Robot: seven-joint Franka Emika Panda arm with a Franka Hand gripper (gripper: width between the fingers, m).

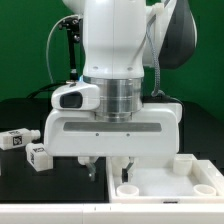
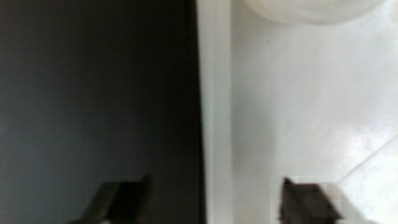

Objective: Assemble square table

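Bright, even lighting; wrist view blurred, white glare.

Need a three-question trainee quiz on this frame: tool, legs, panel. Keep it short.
1. True or false: the tool is shut on a leg.
2. How many legs show on the table at the exterior view's left?
3. In the wrist view, what runs between the tool's fingers? A) the square panel's rim B) a leg C) the marker board

Key: 1 false, its jaws stand apart; 2 two; 3 A.
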